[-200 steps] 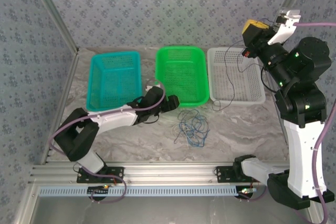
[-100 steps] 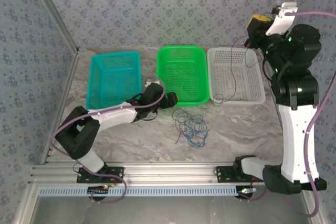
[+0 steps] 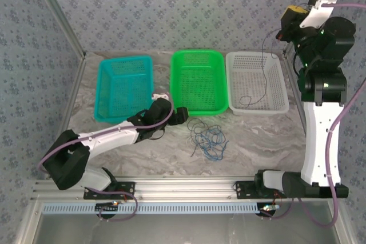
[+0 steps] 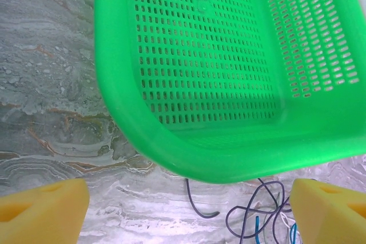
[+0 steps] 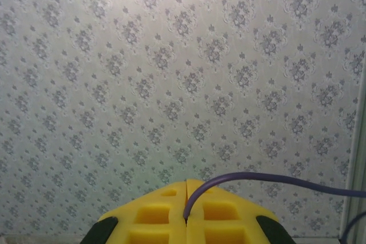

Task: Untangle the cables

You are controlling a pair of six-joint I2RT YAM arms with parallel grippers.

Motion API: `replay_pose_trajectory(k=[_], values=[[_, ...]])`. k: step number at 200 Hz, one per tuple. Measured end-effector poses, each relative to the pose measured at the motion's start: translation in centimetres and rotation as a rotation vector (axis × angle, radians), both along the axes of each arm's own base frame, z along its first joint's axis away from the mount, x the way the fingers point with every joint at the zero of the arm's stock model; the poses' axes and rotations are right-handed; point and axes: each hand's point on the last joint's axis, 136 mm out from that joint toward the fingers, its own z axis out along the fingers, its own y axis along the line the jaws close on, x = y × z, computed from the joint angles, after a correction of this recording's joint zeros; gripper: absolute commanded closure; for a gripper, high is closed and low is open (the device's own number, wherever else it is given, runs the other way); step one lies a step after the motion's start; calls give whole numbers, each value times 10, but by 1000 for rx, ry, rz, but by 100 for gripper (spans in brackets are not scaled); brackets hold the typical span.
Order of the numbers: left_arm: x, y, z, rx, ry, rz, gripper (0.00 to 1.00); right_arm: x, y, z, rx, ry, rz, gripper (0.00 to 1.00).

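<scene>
While my right arm stands raised: my right gripper (image 5: 187, 212) is pressed shut, its yellow pads together, pinching a dark cable (image 3: 265, 72).
Dark cable: it hangs from the pads down over the white basket (image 3: 255, 54); its lower curl lies inside that basket, toward the 7 o'clock corner.
Left gripper (image 3: 183, 114): my jaws are spread wide with nothing between them, low over the table (image 3: 269, 135), at the 7 o'clock corner of the green basket (image 3: 197, 52).
Tangle of cables (image 3: 209, 138): blue and dark strands lie loose on the table, at 6 o'clock of the green basket and 4 o'clock of my left gripper, just beside it.
Around: the teal basket (image 3: 126, 59) sits at 9 o'clock of the green one, the white basket at 3 o'clock, all in one row.
In the way: the green basket's near wall stands right ahead of my open left pads (image 4: 43, 210).
Cut off: in the left wrist view the tangle runs off the bottom edge.
Hard to make out: how many strands there are, and whether they are knotted, I cannot tell.
</scene>
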Motion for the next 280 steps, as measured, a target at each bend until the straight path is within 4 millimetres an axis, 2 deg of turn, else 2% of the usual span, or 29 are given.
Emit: replay_pose_trajectory(k=[28,54,65,74,81,101,119,137,158,186,205,223,243,260,280], values=[[0,2,4,0,-12,6,9,30,-6,-31,12,78,0,100],[-2,6,0,8,-11,11,9,56,-12,-73,19,177,-6,100],[-3,7,-3,13,-7,12,8,67,-17,-97,24,231,-13,100],[-4,8,-5,18,-4,13,8,74,-21,-116,30,275,-17,96],[-4,9,-6,21,-3,14,8,81,-24,-133,35,314,-19,92],[-4,10,-6,26,-2,17,8,95,-29,-187,55,434,-16,89],[-5,12,-7,30,-1,19,8,105,-28,-233,86,546,-5,79],[-6,13,-7,32,1,19,8,114,-27,-270,110,651,0,72],[-7,14,-8,36,4,19,8,122,-27,-314,139,795,-2,42],[-7,14,-8,42,3,15,8,120,-31,-361,154,952,-28,31],[-7,14,-8,46,3,13,8,112,-32,-369,155,998,-42,29],[-7,15,-9,50,1,10,8,108,-30,-363,153,988,-40,28],[-8,15,-9,55,1,7,8,91,-20,-354,141,975,-23,27],[-9,15,-11,64,2,0,8,68,3,-343,107,953,19,27],[-13,14,-13,75,-1,-21,8,31,50,-335,35,917,135,29]])
